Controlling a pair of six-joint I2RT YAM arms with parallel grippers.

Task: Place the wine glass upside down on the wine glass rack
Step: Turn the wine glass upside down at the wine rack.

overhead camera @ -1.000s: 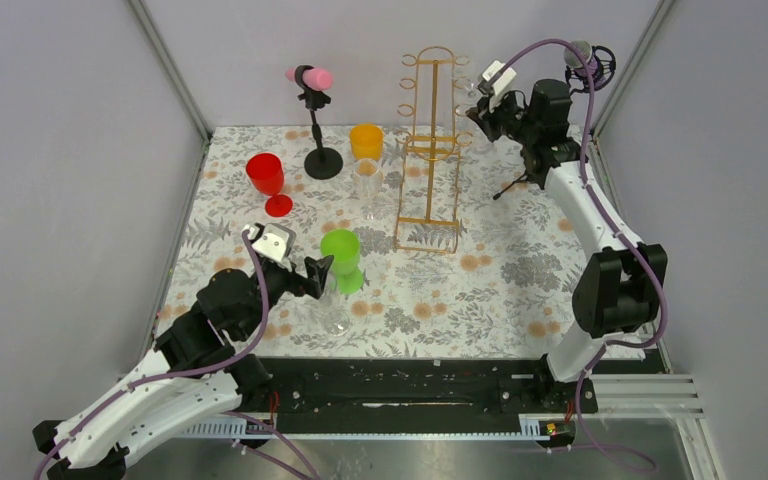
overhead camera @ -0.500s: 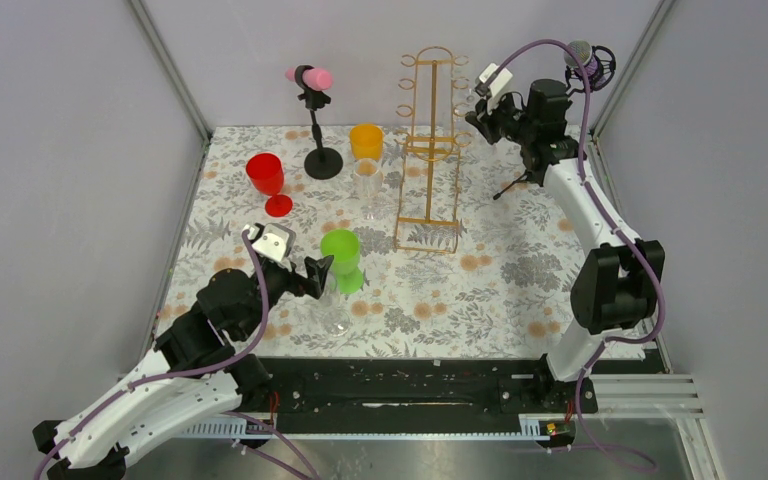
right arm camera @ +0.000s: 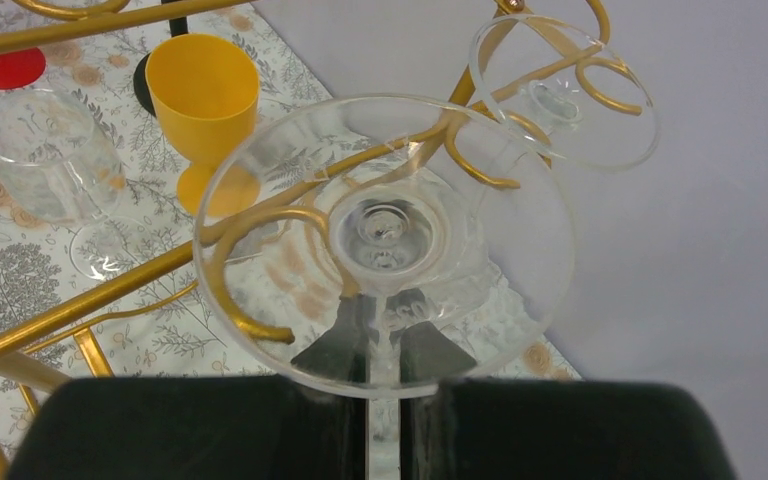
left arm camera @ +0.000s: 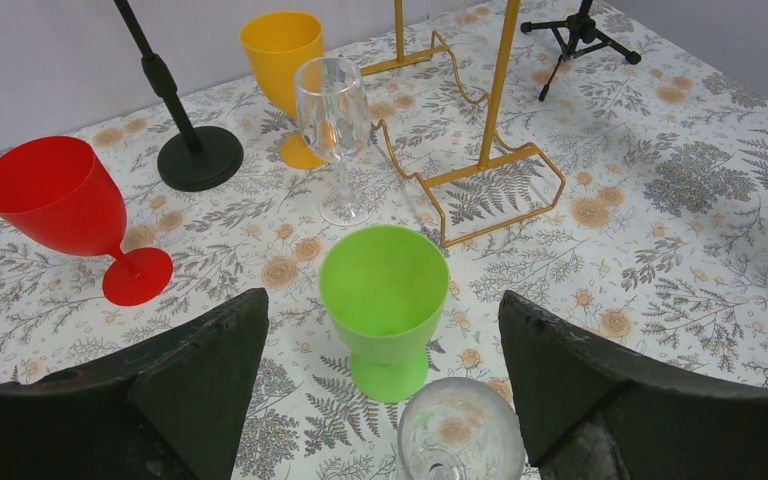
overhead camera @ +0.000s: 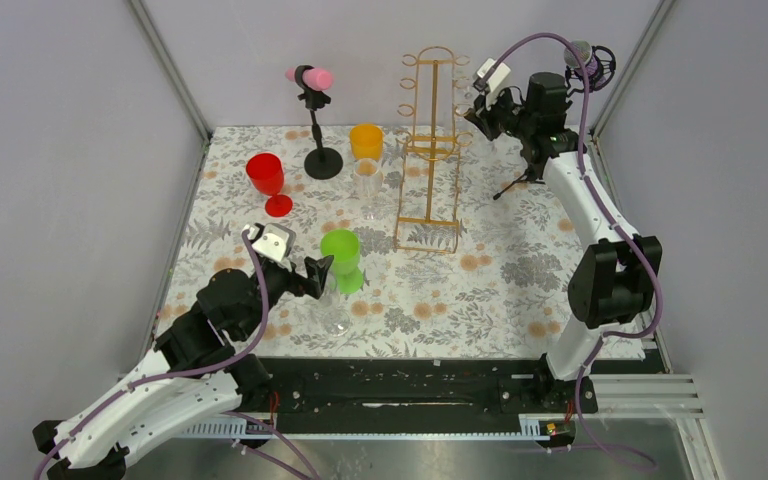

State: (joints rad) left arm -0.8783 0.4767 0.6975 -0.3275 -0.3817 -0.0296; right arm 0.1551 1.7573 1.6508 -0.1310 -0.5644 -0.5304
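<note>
The gold wire wine glass rack (overhead camera: 428, 150) stands at the back of the table. My right gripper (overhead camera: 477, 104) is at its upper right hooks, shut on the stem of a clear wine glass held upside down. In the right wrist view the fingers (right arm camera: 385, 345) clamp the stem, and the glass's round foot (right arm camera: 385, 240) lies over a gold ring hook (right arm camera: 250, 265) that curls beside the stem. I cannot tell whether the foot rests on the hook. Another clear glass foot (right arm camera: 560, 95) hangs on a farther hook. My left gripper (overhead camera: 318, 272) is open and empty.
A green cup (left arm camera: 385, 295) and a clear glass (left arm camera: 457, 435) stand between the left gripper's open fingers. An upright clear glass (overhead camera: 367, 180), an orange cup (overhead camera: 366, 140), a red cup (overhead camera: 265, 175), a black stand with a pink top (overhead camera: 312, 77) and a small tripod (overhead camera: 520, 180) are round the rack.
My right gripper has moved slightly up and back along the rack's right side with the glass in it. The left arm has not moved.
</note>
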